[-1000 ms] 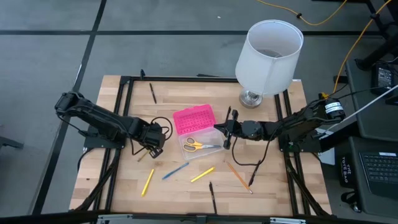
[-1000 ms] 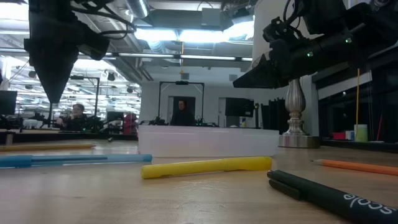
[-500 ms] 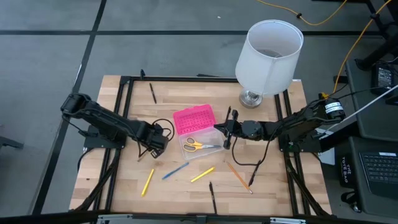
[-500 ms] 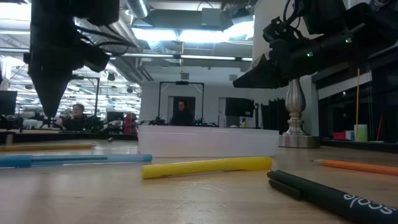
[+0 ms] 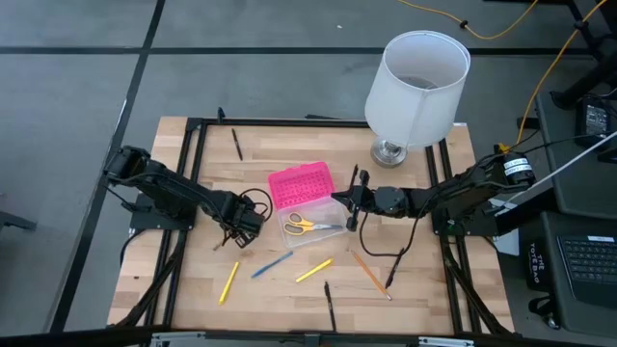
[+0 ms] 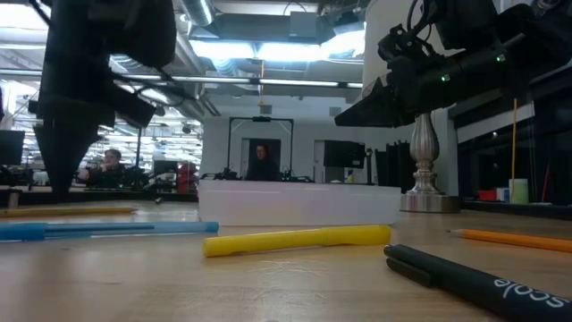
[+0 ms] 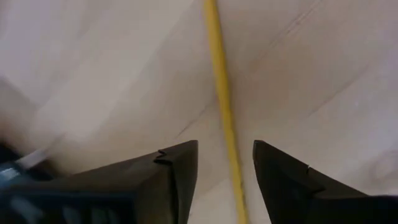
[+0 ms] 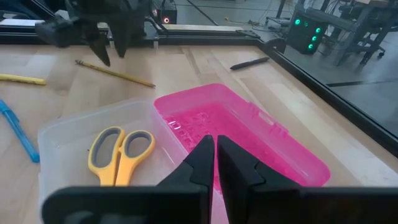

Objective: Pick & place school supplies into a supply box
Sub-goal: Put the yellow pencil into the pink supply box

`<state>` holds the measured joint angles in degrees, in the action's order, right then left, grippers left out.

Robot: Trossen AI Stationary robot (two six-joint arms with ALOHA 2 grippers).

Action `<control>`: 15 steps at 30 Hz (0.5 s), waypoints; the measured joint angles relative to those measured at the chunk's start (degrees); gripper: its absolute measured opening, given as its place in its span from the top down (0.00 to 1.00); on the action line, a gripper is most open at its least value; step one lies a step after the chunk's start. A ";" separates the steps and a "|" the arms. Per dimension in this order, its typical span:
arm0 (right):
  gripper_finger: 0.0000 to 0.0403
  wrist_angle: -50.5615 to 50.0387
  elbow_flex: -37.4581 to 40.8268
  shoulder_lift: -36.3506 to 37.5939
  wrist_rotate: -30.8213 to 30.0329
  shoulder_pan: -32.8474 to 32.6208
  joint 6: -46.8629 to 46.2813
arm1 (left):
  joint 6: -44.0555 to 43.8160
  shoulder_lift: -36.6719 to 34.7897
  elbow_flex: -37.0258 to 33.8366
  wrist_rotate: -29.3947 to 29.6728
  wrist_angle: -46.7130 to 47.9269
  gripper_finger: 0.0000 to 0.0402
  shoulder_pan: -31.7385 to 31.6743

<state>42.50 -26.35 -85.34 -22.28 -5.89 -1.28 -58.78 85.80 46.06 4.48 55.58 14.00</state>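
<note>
Your left pincer (image 7: 225, 177) is spread apart over a yellow pencil (image 7: 221, 106); your right pincer (image 8: 216, 163) is pressed together above the box (image 8: 186, 143).

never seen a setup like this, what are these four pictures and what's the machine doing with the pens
It is a robot with two dark arms at a wooden table, each ending in a two-finger end effector. One picture looks straight down from above, one looks level across the tabletop, and two come from cameras on the arms' wrists.

The left end effector is open, its fingers on either side of a yellow pencil lying on the wood; nothing is gripped yet. The right end effector is shut and empty, hovering at the supply box, whose pink lid lies open. Yellow-handled scissors are already inside. Other pens lie loose on the table, and a white lamp stands at the back.
</note>
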 joint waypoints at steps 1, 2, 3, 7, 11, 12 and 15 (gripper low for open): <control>0.94 0.00 0.00 0.00 0.00 0.00 -0.02 | -0.01 0.00 -1.09 -0.03 -1.75 0.64 -0.17; 0.94 -0.02 0.00 0.00 0.00 0.00 -0.04 | 0.00 0.00 -2.17 -0.12 -3.23 0.64 -0.36; 0.94 -0.02 0.00 0.00 0.00 0.00 -0.03 | -0.02 0.00 -3.32 -0.22 -4.32 0.64 -0.55; 0.94 -0.02 0.00 0.00 0.00 0.00 -0.07 | 0.09 -0.26 -6.84 -1.13 -7.48 0.64 -1.42; 0.94 -0.04 0.00 0.00 0.00 0.00 0.00 | 2.17 -0.54 -8.43 -3.78 -9.71 0.64 -2.40; 0.94 -0.06 0.00 0.00 0.00 0.00 -0.01 | 2.39 -0.55 -8.48 -4.08 -9.76 0.64 -2.66; 0.94 -0.13 0.00 0.00 0.00 0.00 0.00 | 2.42 -0.50 -8.51 -4.77 -9.65 0.64 -3.46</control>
<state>42.37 -26.35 -85.34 -22.28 -5.89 -1.28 -56.36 85.30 37.56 -0.29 45.93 10.54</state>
